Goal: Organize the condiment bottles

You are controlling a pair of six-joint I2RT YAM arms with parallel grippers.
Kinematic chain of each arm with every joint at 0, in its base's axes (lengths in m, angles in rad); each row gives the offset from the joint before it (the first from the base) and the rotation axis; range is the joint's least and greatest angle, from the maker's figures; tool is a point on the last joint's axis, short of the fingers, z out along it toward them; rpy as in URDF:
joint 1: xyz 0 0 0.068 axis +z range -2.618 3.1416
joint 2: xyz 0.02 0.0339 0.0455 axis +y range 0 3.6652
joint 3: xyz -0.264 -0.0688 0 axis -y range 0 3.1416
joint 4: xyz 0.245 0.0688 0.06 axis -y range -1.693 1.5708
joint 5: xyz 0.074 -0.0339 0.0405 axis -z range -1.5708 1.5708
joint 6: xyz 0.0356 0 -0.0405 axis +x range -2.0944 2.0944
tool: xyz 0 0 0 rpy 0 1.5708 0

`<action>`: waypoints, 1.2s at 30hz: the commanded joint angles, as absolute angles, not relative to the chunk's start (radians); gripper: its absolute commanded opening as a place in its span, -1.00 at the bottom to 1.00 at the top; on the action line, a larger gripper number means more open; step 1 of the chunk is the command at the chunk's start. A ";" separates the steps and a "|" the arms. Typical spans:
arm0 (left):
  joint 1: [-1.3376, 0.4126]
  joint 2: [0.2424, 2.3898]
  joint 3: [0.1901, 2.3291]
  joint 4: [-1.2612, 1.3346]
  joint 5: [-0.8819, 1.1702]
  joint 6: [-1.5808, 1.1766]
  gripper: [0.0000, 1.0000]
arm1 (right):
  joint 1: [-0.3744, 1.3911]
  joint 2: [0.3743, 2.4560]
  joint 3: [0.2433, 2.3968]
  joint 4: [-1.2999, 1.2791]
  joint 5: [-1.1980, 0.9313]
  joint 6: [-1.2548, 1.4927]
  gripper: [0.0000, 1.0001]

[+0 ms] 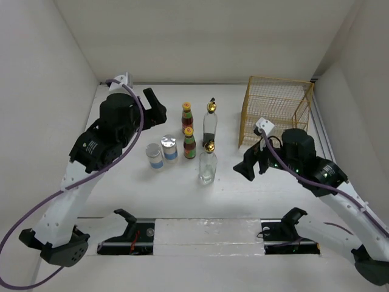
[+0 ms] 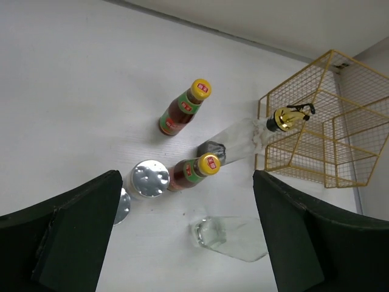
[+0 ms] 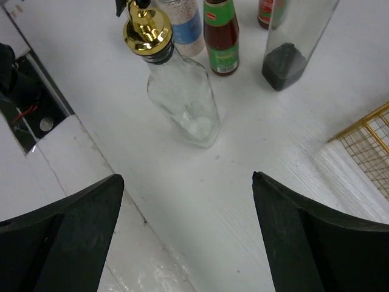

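Observation:
Six condiment bottles stand mid-table. Two sauce bottles (image 1: 187, 117) (image 1: 189, 143) stand in a line, with two clear glass bottles (image 1: 210, 119) (image 1: 208, 163) to their right and two silver-lidded jars (image 1: 169, 148) (image 1: 154, 156) to their left. My left gripper (image 1: 155, 106) is open and empty, raised behind and left of the group. Its wrist view looks down on the sauce bottles (image 2: 182, 111) (image 2: 192, 170), a jar lid (image 2: 150, 179) and the near glass bottle (image 2: 234, 238). My right gripper (image 1: 246, 165) is open and empty, right of the near glass bottle (image 3: 182, 103).
A yellow wire basket (image 1: 276, 109) stands at the back right, right of the far glass bottle; it also shows in the left wrist view (image 2: 322, 140). White walls close in the table on three sides. A metal rail (image 1: 206, 234) runs along the back edge.

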State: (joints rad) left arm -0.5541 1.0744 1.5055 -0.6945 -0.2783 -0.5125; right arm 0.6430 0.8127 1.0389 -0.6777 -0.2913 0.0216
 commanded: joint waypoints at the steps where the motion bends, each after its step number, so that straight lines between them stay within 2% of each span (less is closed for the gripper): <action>1: -0.551 1.014 1.509 -0.634 -0.282 -0.525 0.71 | 0.649 0.758 0.999 -0.543 -0.373 -0.015 0.85; 5: -0.551 1.005 1.500 -0.598 -0.282 -0.515 0.71 | 0.658 0.759 0.942 -0.442 -0.435 -0.006 0.85; 16: -0.551 1.089 1.540 -0.568 -0.302 -0.517 0.63 | 0.690 0.906 0.891 -0.092 -0.436 -0.015 0.85; 24: -0.551 1.153 1.598 -0.577 -0.321 -0.494 0.63 | 0.755 1.029 0.902 0.003 -0.436 -0.015 0.85; 36: -0.551 1.173 1.589 -0.538 -0.311 -0.474 0.63 | 0.788 1.132 0.891 0.129 -0.330 -0.015 0.71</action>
